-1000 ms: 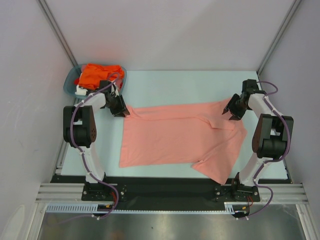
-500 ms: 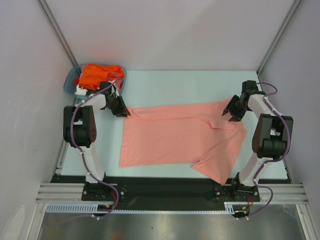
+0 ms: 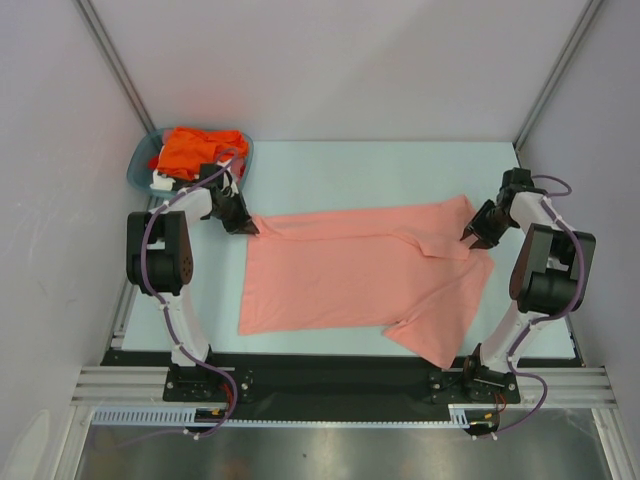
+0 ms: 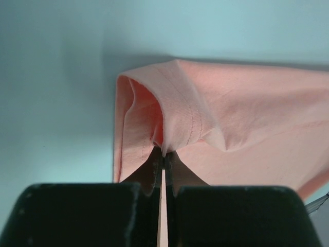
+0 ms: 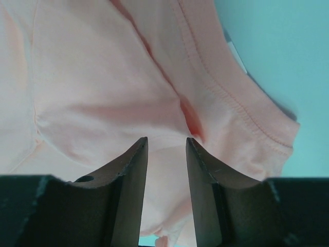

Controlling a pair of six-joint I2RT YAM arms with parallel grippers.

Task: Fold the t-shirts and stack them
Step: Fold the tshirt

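Pink t-shirt (image 4: pixel 231 118) hem tight in left hand (image 4: pixel 163 160), per wrist view — right hand (image 5: pixel 166 150) ajar, seemingly empty.

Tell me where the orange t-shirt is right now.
In the top external view, the orange t-shirt lies bunched in the teal basket at the far left corner of the table, just beyond the left gripper.

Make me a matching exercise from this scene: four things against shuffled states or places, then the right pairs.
1. left gripper
2. right gripper
3. orange t-shirt
4. salmon-pink t-shirt

A. spread on the table
B. open
C. heaped in the teal basket
D. shut on pink cloth

Pairs: 1-D, 2-B, 3-C, 4-A
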